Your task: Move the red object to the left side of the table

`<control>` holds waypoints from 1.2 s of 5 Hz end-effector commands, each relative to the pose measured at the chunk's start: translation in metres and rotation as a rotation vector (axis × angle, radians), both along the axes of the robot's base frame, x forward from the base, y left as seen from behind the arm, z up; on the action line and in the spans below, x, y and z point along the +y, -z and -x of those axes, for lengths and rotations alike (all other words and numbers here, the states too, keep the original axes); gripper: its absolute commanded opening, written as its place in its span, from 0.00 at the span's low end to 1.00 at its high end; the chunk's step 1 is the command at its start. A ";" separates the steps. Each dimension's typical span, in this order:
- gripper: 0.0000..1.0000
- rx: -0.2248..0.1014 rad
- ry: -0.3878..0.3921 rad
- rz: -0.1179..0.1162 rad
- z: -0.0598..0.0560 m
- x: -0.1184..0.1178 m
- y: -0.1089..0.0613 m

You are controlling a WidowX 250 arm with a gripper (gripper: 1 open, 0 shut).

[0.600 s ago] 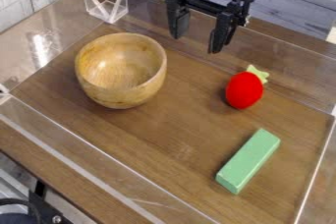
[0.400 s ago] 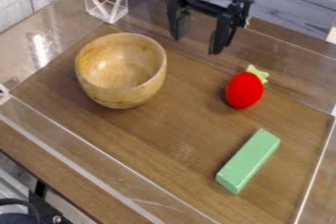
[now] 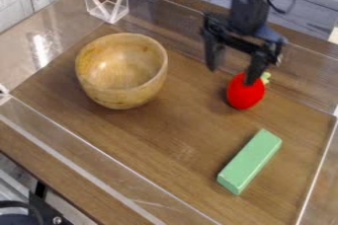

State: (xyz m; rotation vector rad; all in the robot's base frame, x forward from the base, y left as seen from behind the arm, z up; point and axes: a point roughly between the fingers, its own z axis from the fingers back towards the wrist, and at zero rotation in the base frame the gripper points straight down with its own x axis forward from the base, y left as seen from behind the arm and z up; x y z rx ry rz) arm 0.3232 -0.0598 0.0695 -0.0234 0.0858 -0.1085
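The red object [image 3: 244,92], a small strawberry-shaped toy with a green leafy top, lies on the right half of the dark wood table [image 3: 158,135]. My black gripper [image 3: 235,63] hangs just above and slightly behind it. Its fingers [image 3: 211,56] are spread wide apart, open, with nothing between them. One finger stands close over the toy's leafy end; whether it touches is unclear.
A wooden bowl [image 3: 122,68] sits at the left centre. A green rectangular block [image 3: 250,161] lies near the front right. Low clear acrylic walls [image 3: 106,4] edge the tabletop, with a folded clear piece at the back left corner.
The gripper has moved from the back centre to the right and forward, now over the red object. It stays open. The toy, bowl and block have not moved.
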 end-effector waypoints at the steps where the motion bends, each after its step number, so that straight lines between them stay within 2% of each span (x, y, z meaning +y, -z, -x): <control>1: 1.00 -0.091 0.021 0.018 -0.028 -0.023 -0.002; 2: 1.00 -0.095 0.046 0.015 -0.040 -0.032 0.013; 5: 1.00 -0.099 0.104 -0.004 -0.046 -0.029 0.022; 6: 1.00 -0.099 0.075 -0.010 -0.053 -0.028 0.025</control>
